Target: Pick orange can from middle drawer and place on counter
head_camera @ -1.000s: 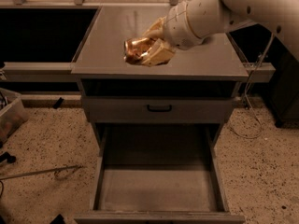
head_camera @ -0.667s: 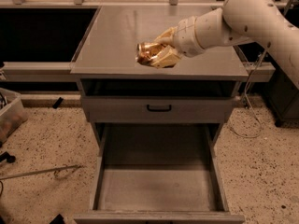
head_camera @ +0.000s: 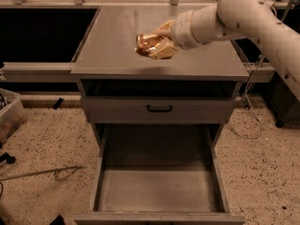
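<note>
My gripper [head_camera: 157,45] is shut on the orange can [head_camera: 146,44], a shiny orange-gold can held sideways above the middle of the counter [head_camera: 112,36]. My white arm reaches in from the upper right. The middle drawer [head_camera: 159,186] is pulled out at the bottom of the view, and its flat gray floor holds nothing. The can does not touch the counter top.
A shut drawer front with a black handle [head_camera: 159,108] sits above the open drawer. A clear bin [head_camera: 8,116] stands at the left on the speckled floor. A thin metal rod [head_camera: 42,173] lies on the floor at the lower left. A cable [head_camera: 251,116] hangs at the right.
My gripper has carried the orange can a little to the right and farther back over the counter. The arm has swung toward the right. The drawer has not moved.
</note>
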`<state>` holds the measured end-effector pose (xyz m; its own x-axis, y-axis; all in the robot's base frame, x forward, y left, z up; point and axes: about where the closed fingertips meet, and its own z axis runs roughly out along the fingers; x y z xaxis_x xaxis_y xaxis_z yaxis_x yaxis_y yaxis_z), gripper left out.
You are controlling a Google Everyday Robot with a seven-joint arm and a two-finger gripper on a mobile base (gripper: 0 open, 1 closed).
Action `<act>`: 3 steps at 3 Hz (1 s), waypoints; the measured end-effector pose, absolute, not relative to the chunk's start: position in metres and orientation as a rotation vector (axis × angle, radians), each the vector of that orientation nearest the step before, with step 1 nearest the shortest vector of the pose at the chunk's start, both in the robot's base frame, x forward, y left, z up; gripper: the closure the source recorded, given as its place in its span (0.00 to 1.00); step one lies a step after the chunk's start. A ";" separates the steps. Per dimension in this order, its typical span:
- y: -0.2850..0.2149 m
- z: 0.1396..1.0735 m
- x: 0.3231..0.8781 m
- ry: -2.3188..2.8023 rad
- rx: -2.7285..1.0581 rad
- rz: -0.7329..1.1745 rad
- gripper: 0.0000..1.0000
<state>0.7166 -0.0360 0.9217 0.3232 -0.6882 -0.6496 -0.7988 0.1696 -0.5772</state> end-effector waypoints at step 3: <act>-0.030 0.886 0.800 1.495 -1.539 0.127 1.00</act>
